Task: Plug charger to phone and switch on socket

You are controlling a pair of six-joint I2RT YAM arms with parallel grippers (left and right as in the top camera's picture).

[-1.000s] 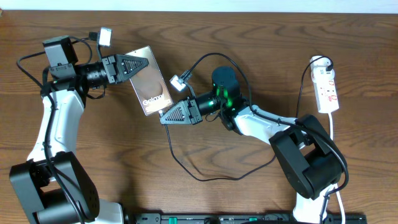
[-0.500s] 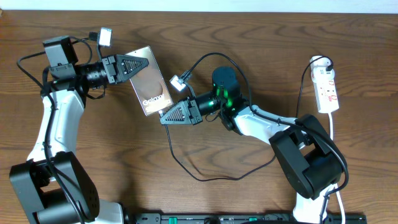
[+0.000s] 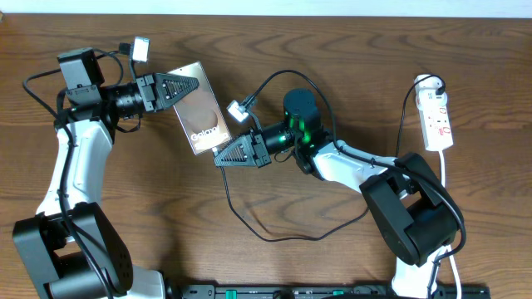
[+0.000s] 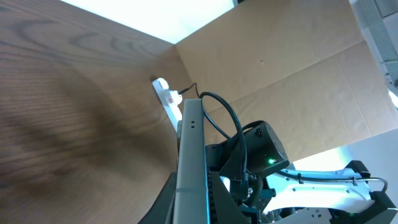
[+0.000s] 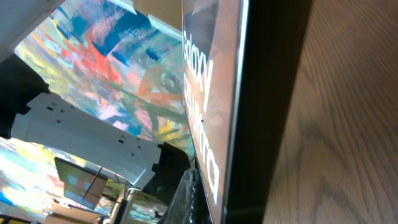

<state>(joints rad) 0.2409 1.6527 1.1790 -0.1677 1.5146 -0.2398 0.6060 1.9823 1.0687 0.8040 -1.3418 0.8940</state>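
- The phone [image 3: 202, 116] sits toward 10 o'clock from the middle of the wooden surface [image 3: 166, 216]. Its long side runs from 11 o'clock to 5 o'clock, and its face with white letters looks up.
- The left gripper [image 3: 191, 87] has its jaws pinching the phone at the 11 o'clock end. In the left wrist view the phone [image 4: 189, 155] shows as a thin edge between the jaws.
- The right gripper [image 3: 221, 155] is at the phone's 5 o'clock end, touching it or just beside it. Its jaws are pressed together on the end of the charger [image 3: 229, 193]. The small tip is hidden, so I cannot tell if it is in the phone.
- In the right wrist view the phone [image 5: 205, 93] fills the middle, very close.
- The charger's thin black cable runs from the right jaws toward 6 o'clock, then loops round toward 3 o'clock.
- The socket [image 3: 437, 115] lies far off at 3 o'clock, well apart from the phone. A black plug sits at its 12 o'clock end. A white cord runs toward 6 o'clock.
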